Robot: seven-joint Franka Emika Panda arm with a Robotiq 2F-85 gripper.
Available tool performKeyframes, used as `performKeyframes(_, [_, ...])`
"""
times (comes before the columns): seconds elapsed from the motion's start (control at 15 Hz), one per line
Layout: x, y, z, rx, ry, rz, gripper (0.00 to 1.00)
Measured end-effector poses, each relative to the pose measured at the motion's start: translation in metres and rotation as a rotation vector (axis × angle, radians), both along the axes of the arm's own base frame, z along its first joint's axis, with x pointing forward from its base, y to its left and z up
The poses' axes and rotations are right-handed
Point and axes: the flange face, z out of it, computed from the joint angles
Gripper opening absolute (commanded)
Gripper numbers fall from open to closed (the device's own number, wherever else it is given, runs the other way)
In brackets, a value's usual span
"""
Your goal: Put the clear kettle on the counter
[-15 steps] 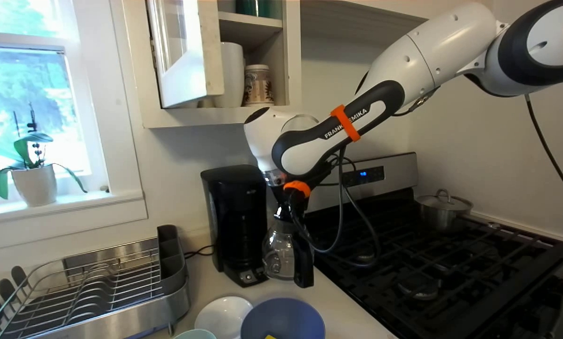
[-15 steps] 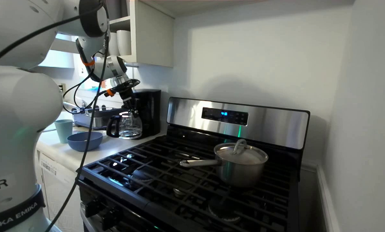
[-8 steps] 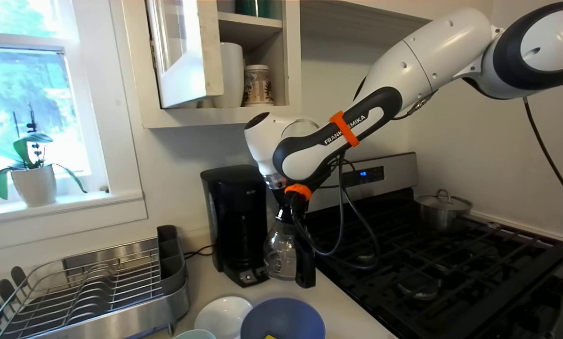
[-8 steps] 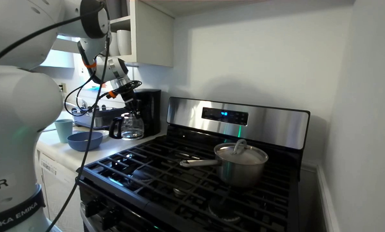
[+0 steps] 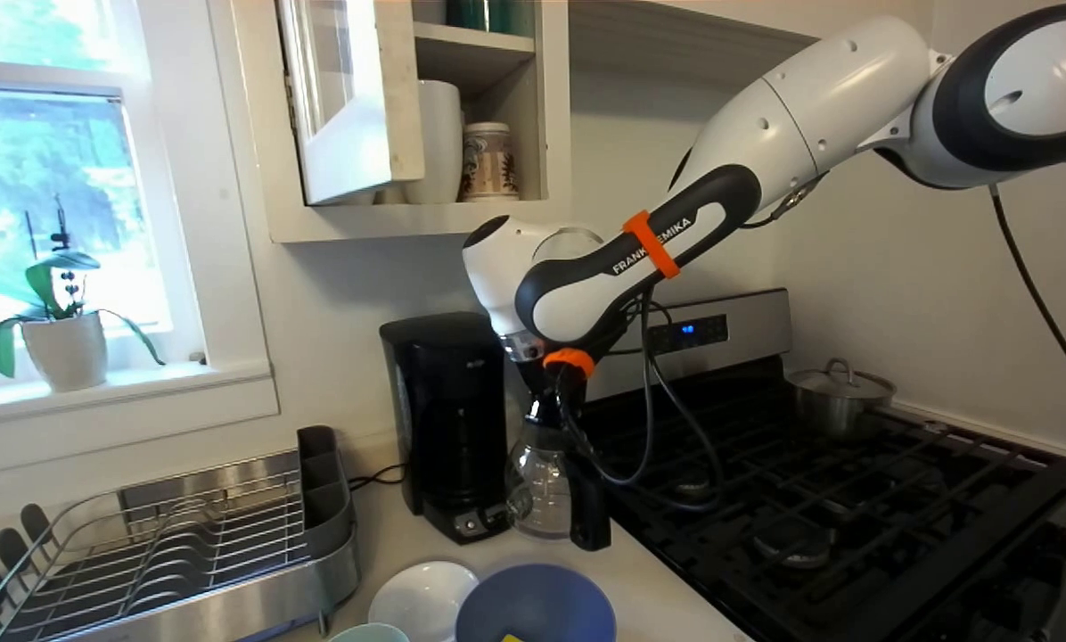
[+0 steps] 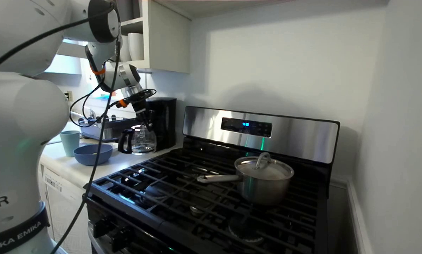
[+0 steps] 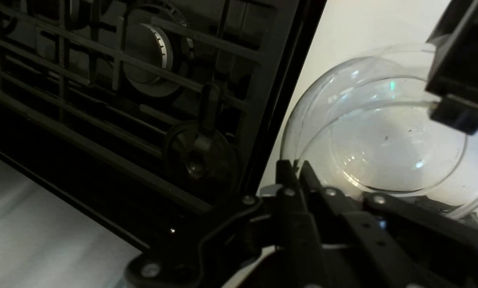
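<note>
Counter (image 5: 645, 585) below, clear kettle (image 5: 538, 493) held btwn fingers (image 7: 285, 174).

kettle (image 5: 540, 504): clear glossy glass | handle (image 5: 592, 513): smooth plastic-look | table (image 6: 124, 160): smooth, soft sheen | coffee maker (image 5: 453, 392) (kettle's 10 o'clock in an exterior view): glossy plastic | pot (image 6: 264, 190): satin metal | stove backguard (image 6: 204, 123): brushed-look metal | bowl (image 6: 87, 157): smooth matt

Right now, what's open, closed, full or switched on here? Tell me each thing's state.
Clear kettle: uncovered, apparently empty, roughly upright; contact with the counter unclear.
Robot hand: closed on the kettle.
Saucepan: covered.
Cupboard door: open.
Stove display: lit blue.
Blue bowl: holding something yellow.
Teal cup: upright.
Black coffee maker: can't tell whether it's on.
</note>
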Motion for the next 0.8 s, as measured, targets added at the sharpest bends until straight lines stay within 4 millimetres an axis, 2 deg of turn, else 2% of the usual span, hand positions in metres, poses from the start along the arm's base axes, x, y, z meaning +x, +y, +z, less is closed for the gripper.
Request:
performKeyframes(0.53, [-0.001,-0.008,-0.01,-0.001,0.051,0.027,0.01])
performKeyframes(0.8, [-0.007,-0.009,-0.024,-0.006,0.073,0.062,0.01])
